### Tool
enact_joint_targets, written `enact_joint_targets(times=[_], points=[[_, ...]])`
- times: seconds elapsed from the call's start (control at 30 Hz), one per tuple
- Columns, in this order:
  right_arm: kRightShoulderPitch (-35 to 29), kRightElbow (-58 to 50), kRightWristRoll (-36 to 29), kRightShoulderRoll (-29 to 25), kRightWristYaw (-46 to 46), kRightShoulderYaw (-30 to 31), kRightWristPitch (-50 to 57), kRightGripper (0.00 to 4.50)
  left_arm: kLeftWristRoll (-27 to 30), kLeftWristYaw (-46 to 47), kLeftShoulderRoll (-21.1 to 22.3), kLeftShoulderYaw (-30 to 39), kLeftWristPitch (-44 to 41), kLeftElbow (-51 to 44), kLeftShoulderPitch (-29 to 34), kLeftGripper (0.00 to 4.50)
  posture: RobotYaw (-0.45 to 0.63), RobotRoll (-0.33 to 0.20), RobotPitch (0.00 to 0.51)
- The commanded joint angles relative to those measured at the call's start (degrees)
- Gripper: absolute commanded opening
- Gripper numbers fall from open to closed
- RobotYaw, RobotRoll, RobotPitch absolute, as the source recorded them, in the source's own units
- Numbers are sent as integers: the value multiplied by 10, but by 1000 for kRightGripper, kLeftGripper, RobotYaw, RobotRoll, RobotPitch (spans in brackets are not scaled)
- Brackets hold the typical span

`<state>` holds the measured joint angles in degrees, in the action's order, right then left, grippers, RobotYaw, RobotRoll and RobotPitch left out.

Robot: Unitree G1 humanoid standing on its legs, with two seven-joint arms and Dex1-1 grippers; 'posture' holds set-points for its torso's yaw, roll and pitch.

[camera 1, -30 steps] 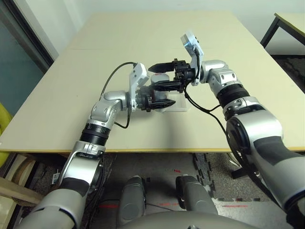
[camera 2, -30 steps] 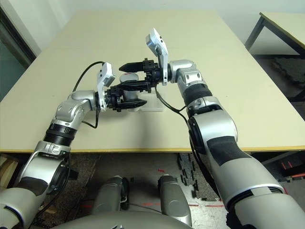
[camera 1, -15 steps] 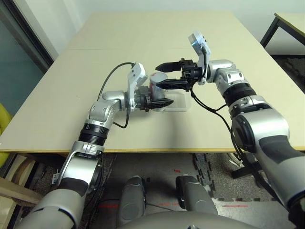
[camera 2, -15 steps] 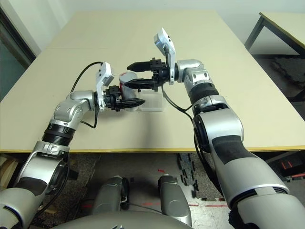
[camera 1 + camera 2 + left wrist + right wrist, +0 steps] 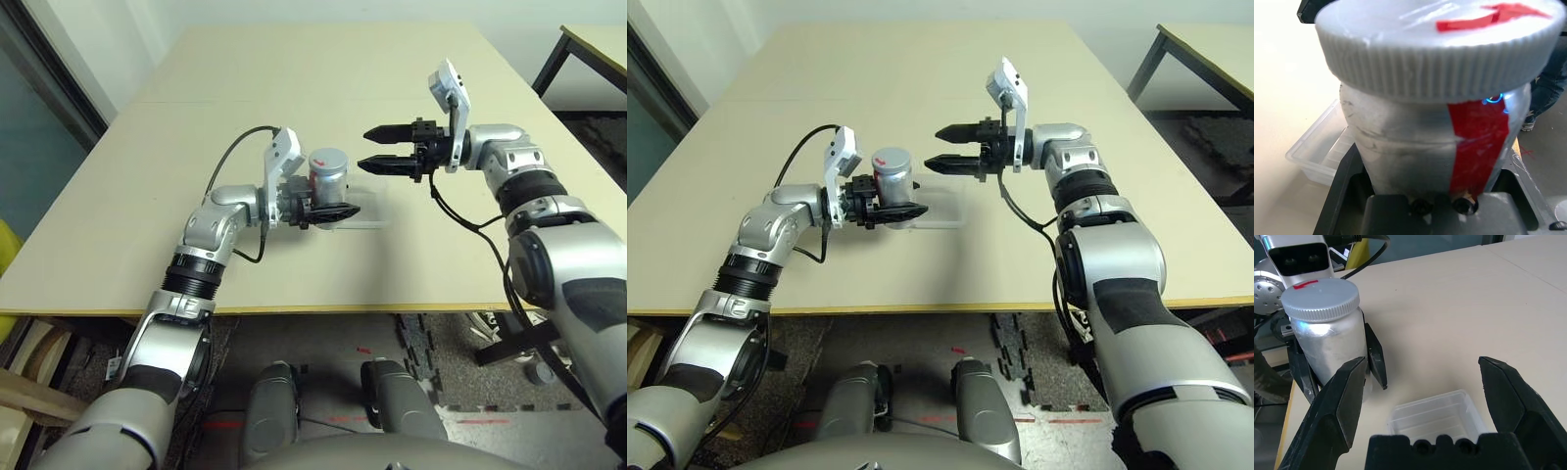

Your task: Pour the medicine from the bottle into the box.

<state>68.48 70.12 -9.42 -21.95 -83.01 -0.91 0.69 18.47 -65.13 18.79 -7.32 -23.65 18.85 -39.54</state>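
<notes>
While clamped low on the bottle [image 5: 328, 183], stood level over the table [image 5: 294, 78] as the left gripper [image 5: 329, 203], holding it upright. Showed the ribbed grey cap [image 5: 327, 160] seated on the mouth, a red mark on its top and a red stripe down the side. Lay just beside and below that grip: the box [image 5: 370, 217], flat on the table, nothing visible in it. Could not see the medicine; presumably inside the bottle.

Hung apart from the bottle as the right gripper [image 5: 364, 148], jaws spread wide and empty, pointing back toward the cap from above the box's far side.

Judged the step as uncapping, with pouring not yet begun. Called next for bringing the right fingers around the cap, closing on its ribs, and twisting it off against a firm left hold. Needed then a tilt of the mouth over the box, low enough to stop the pellet bouncing out.
</notes>
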Motion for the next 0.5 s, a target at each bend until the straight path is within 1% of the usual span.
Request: enact_joint_targets(times=[0.03,0.33,0.5], points=[[-4,6,6,-11,-19,-8,-4,4500,3,-4,4,3,7,4,-3,2797,-110,0,55],[5,-20,-10,-1,-91,-15,29,4500,0,-6,7,3,17,20,-7,2797,-113,0,54],[1,-54,-33,8,-95,3,53,4500,-2,-7,6,0,21,27,-11,2797,-116,0,53]])
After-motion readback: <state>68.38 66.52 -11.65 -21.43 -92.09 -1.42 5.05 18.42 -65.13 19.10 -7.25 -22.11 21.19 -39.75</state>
